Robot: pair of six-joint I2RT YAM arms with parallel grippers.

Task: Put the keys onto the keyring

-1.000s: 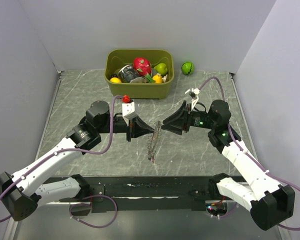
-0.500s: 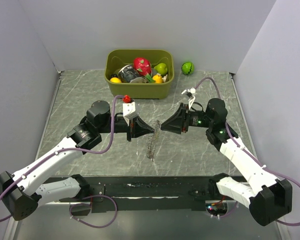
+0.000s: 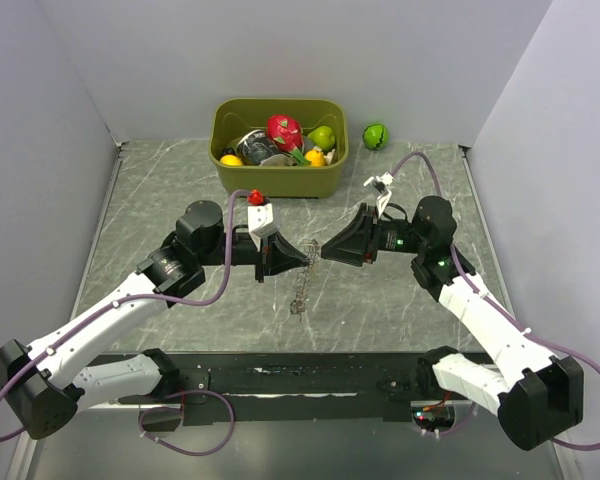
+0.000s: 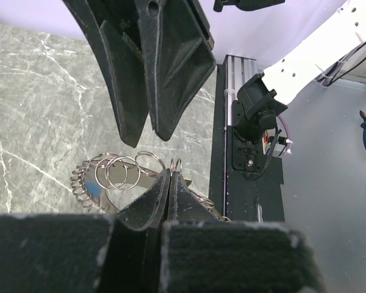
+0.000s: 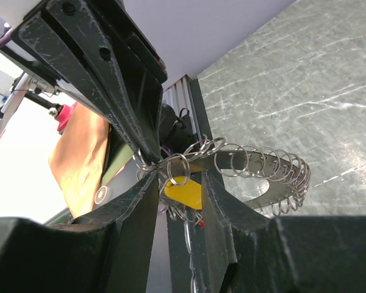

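The keyring (image 3: 300,290), a thin dark ring rimmed with wire loops, hangs between my two grippers above the table. My left gripper (image 3: 305,258) is shut on one wire loop at the ring's top, as the left wrist view (image 4: 171,173) shows. My right gripper (image 3: 326,250) faces it tip to tip and is open. In the right wrist view (image 5: 178,174) its fingers straddle the loops and a yellow key head (image 5: 184,190) hanging on the ring (image 5: 262,162). A blue key head (image 4: 93,190) shows behind the loops. A red speck (image 5: 199,224) shows lower down. No dark key is seen.
An olive bin (image 3: 278,180) with toy fruits stands at the back centre. A green ball (image 3: 376,135) lies right of it. Grey walls close in the left, back and right. The black rail (image 3: 300,378) with the arm bases runs along the near edge.
My right gripper has closed its fingers partway. The ring's lower end has risen a little off the table.
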